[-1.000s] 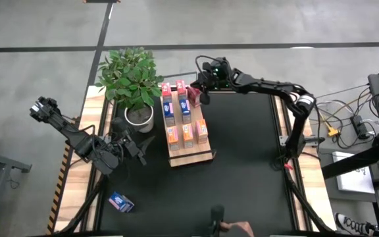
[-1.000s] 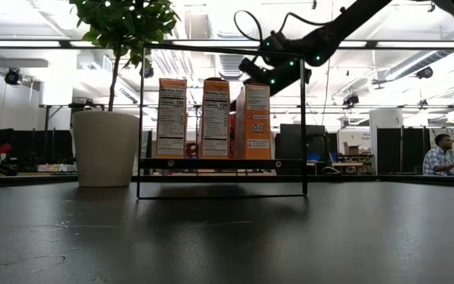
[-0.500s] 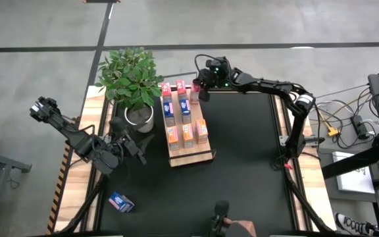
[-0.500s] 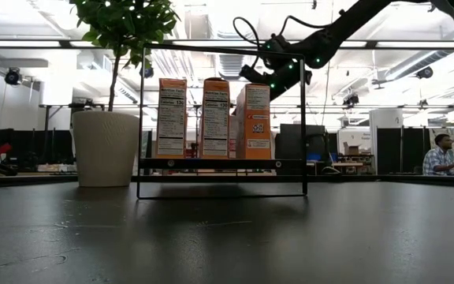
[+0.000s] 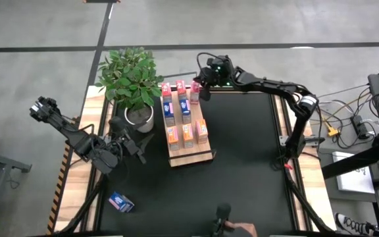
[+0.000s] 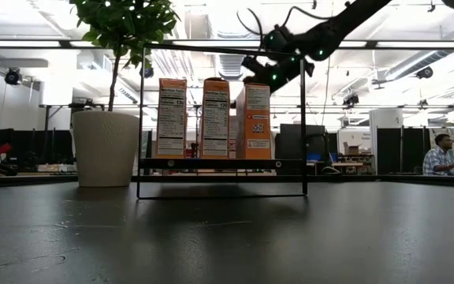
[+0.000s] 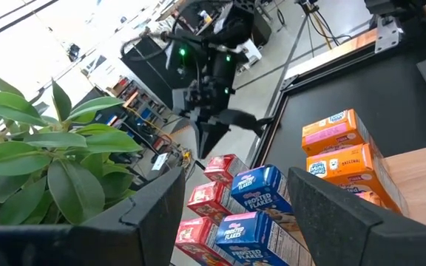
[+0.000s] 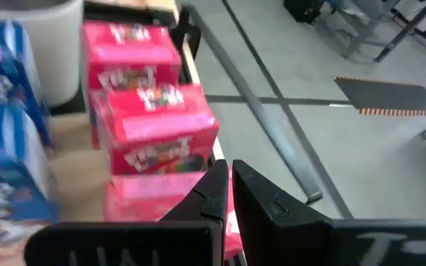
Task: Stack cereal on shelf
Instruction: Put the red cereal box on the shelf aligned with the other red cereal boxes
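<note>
- Black tabletop (image 5: pixel 242 151) carries everything; the potted plant (image 5: pixel 131 82) stands at its far left corner, just beside the shelf.
- Light-wood shelf (image 5: pixel 193 157), with its thin black wire frame, lies between the plant and the table's middle and holds three rows of cereal boxes: pink-red boxes (image 5: pixel 180 88) at the far end, blue ones (image 5: pixel 170 109) in the middle, orange ones (image 5: pixel 187 134) nearest the front lip.
- The right arm reaches across from the table's right edge to the shelf's far corner; the right gripper (image 5: pixel 199 87) hovers there with its fingers pressed together and nothing between them, its tips just above a pink-red box (image 8: pixel 154 122).
- The left arm waits near the left edge, its left gripper (image 5: pixel 135 147) spread wide and empty, pointed toward the shelf.
- One blue box (image 5: pixel 120 202) lies alone on the tabletop at the near left, well apart from the shelf.
- The step in hand looks like nudging or squaring the back pink-red row, though whether the tips touch the box is hard to tell.
- Next, the stray blue box needs fetching: the left gripper is nearer, and must turn away from the shelf, descend, and close across the box's narrow sides.
</note>
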